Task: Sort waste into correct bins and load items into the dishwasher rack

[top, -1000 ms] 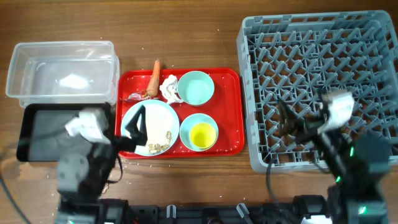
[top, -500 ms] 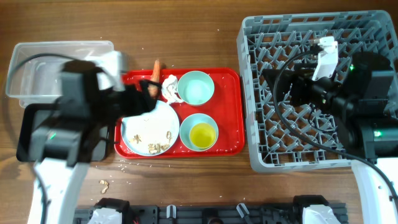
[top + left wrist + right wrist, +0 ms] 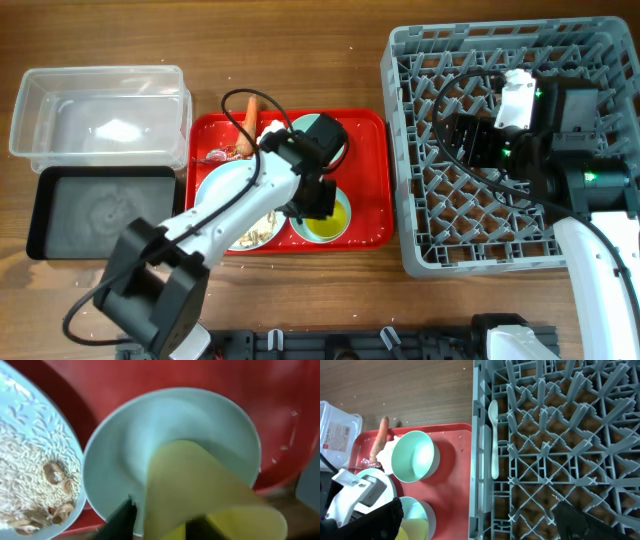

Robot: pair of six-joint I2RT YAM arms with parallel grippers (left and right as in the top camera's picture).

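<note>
Bench (image 3: 300, 50): matt brown wood grain. I log red tray (image 3: 372, 185) as glossy plastic; rack (image 3: 395, 120) grey matt plastic; tub (image 3: 100, 110) clear smooth plastic; black tray (image 3: 100, 215) dull; yellow cup (image 3: 200, 485) smooth.

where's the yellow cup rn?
Overhead: yellow cup sits inside the pale-blue bowl at the red tray's front-right corner, directly under the left gripper.
</note>
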